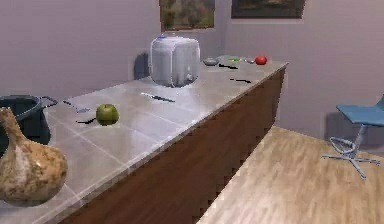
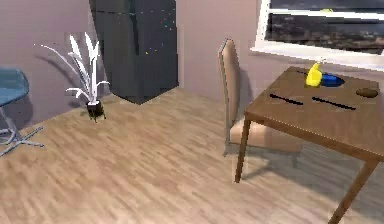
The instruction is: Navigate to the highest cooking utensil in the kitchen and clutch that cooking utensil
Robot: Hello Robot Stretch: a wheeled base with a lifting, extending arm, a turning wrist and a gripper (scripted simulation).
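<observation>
Well, gripper: I cannot tell its state.
Utensils (image 1: 157,97): thin dark pieces flat on the counter (image 1: 150,125), one between the green apple (image 1: 107,114) and the grey appliance (image 1: 173,60), another near the red fruit (image 1: 261,60).
Pot (image 1: 22,112): dark, at the counter's near end, behind a brown vase (image 1: 28,165).
Arm side view: wooden table (image 2: 300,118), chair (image 2: 232,75), dark fridge (image 2: 135,45).

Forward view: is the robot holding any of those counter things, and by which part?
Cannot be told. The apple, thin utensil and pot all rest on the counter.
</observation>
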